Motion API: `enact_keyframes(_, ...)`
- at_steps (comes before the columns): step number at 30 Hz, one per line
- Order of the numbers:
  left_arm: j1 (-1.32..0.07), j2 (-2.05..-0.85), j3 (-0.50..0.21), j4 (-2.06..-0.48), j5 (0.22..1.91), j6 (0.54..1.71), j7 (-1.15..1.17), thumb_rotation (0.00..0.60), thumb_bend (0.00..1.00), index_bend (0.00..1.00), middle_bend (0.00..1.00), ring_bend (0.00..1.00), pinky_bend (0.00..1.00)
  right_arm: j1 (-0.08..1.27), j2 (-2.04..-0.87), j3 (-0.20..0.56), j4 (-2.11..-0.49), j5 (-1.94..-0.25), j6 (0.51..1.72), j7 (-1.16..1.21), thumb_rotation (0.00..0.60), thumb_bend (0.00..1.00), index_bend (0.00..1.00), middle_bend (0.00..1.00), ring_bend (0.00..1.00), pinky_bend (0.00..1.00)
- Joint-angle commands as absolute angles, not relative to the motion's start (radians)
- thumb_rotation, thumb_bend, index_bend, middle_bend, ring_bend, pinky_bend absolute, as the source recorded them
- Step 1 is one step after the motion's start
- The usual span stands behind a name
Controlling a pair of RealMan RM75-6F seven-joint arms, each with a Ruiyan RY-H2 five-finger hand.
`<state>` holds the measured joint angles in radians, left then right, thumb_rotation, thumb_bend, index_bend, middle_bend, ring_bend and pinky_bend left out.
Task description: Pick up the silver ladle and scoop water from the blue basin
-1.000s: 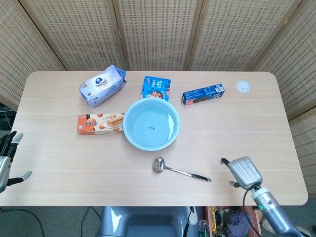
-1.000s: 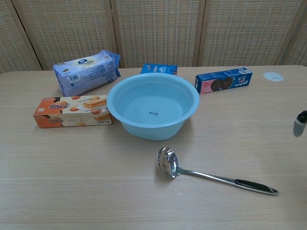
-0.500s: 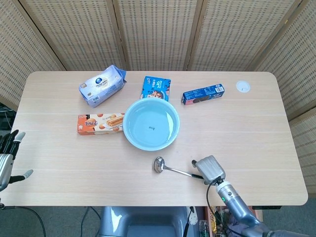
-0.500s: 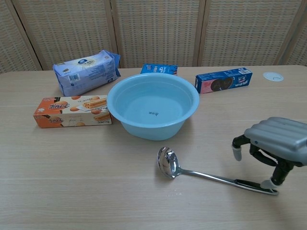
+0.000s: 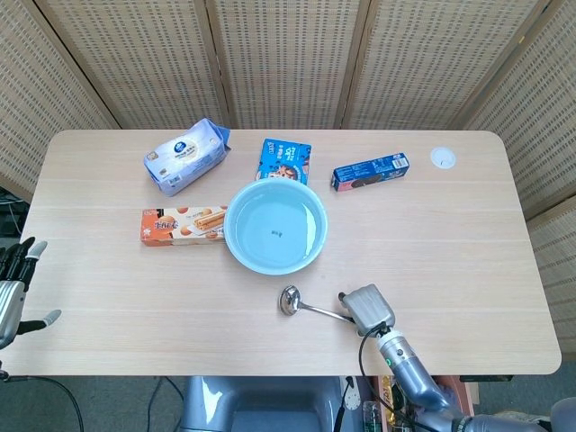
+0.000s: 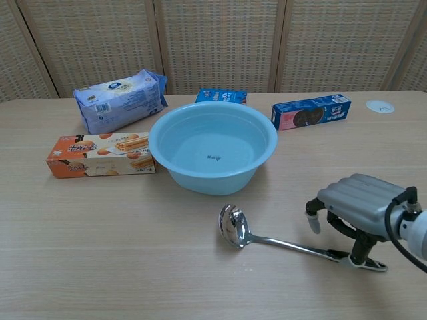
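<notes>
- Head view: the right robot hand has been moved from the near right corner of the pale wooden surface to a position over the black-tipped handle end of the silver metal ladle. Since half a second ago it has been shifted slightly further toward the bowl end.
- Head view: the ladle bowl is seen flat on the surface, just in front of the round blue plastic basin, which holds water. The ladle's position is unchanged.
- Head view: the left robot hand is held open at the far left edge, empty, well apart from the task items.
- Chest view: the right robot hand is arched over the handle, fingers curled downward, with one fingertip touching the surface beside the handle. The handle is straddled but not yet lifted; a completed grip cannot be confirmed.
- Judgement: the reach phase is finished. Finger closure and lifting remain before any scooping.
</notes>
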<state>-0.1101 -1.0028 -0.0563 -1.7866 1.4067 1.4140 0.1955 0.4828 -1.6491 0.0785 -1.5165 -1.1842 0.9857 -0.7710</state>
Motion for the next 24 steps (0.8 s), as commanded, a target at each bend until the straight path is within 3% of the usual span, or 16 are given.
enact_keyframes(1, -0.111, -1.004, -0.056, -1.786, 1.406, 1.414, 0.196, 0.600, 0.00, 0.00, 0.00, 0.00, 0.00, 0.489, -1.665, 0.080, -1.493, -1.169, 0.989, -0.776, 0.600, 0.00, 0.45, 0.82, 0.76, 1.00)
enact_keyframes(17, -0.116, -1.011, -0.054, -1.786, 1.397, 1.409, 0.210, 0.600, 0.00, 0.00, 0.00, 0.00, 0.00, 0.520, -1.711, 0.127, -1.376, -1.122, 1.022, -0.732, 0.600, 0.00, 0.45, 0.82, 0.76, 1.00)
enact_keyframes(24, -0.118, -1.013, -0.051, -1.787, 1.399, 1.407, 0.216, 0.600, 0.00, 0.00, 0.00, 0.00, 0.00, 0.522, -1.682, 0.128, -1.440, -1.075, 0.996, -0.704, 0.600, 0.09, 0.45, 0.82, 0.76, 1.00)
